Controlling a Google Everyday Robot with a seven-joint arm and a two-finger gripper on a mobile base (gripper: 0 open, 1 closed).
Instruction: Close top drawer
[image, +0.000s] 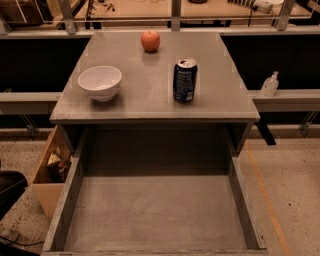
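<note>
The top drawer (155, 215) is pulled far out toward me from under the grey cabinet top (150, 95). Its flat bare floor and both plank sides show; the inside holds nothing. Its front and knob are below the bottom edge of the view. The gripper is not in view.
On the cabinet top stand a white bowl (100, 82), a dark blue soda can (185, 80) and a red apple (150, 40). An open cardboard box (50, 172) sits on the floor at the left. A white bottle (270, 84) stands on a ledge at the right.
</note>
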